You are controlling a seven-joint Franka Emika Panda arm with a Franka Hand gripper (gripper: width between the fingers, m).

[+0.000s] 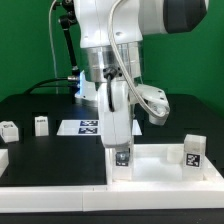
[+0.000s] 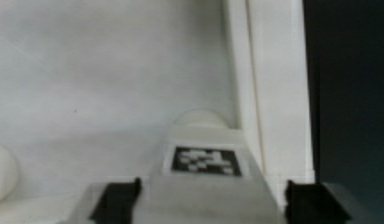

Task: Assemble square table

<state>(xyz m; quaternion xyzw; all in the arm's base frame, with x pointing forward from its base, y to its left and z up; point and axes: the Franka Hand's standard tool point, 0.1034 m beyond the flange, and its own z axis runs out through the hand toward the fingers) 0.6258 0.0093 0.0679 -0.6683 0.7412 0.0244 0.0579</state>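
The square table's white slab [image 1: 60, 172] lies hollow face up at the front of the black table. In the wrist view its face [image 2: 100, 90] and raised rim [image 2: 260, 80] show. My gripper [image 1: 121, 152] points straight down over the slab. It is shut on a white tagged leg [image 1: 122, 160], which stands upright on the slab's face close to the rim. In the wrist view the leg [image 2: 207, 160] fills the gap between my gripper's [image 2: 214, 200] dark fingers [image 2: 118, 200]. Another leg [image 1: 193, 151] stands upright at the slab's right end. Two loose legs [image 1: 41, 125] [image 1: 9, 130] lie at the exterior view's left.
The marker board [image 1: 86, 126] lies flat behind the slab, partly hidden by my arm. A white block [image 1: 3, 158] shows at the left edge. Black table surface [image 2: 349, 100] runs beyond the slab's rim.
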